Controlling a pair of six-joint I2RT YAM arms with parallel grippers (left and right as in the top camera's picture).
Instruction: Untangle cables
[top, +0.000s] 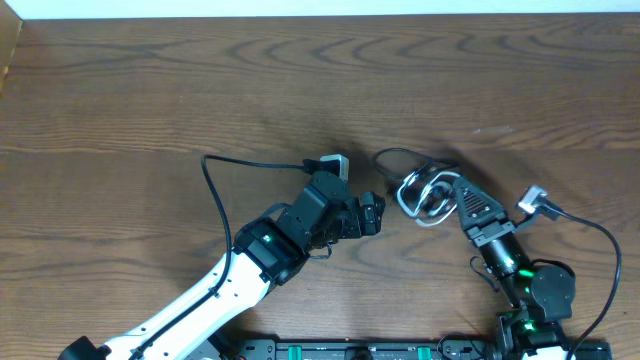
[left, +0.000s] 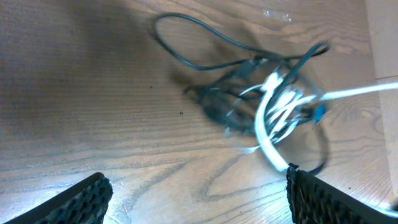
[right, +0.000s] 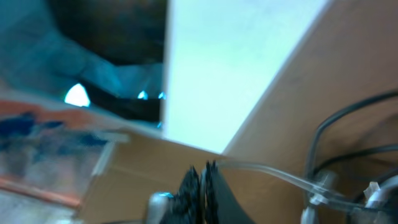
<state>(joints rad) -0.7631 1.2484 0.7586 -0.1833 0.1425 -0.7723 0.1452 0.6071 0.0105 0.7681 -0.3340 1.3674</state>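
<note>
The cables (top: 425, 190) form a small knot of white and black loops right of the table's centre, also blurred in the left wrist view (left: 267, 102). A black loop (left: 186, 43) sticks out of the knot. My right gripper (top: 452, 198) is at the knot's right side, its jaws shut (right: 202, 186) on a white cable (right: 267, 171) that runs out from between them. My left gripper (top: 356, 192) stands open just left of the knot with nothing between its fingers (left: 81, 199). The white cable (left: 273, 146) passes close to its right finger.
A thin black cord (top: 215, 190) runs left from the camera on the left gripper. The camera on the right gripper is right of the knot, its black cord (top: 600, 235) curving back down to the arm.
</note>
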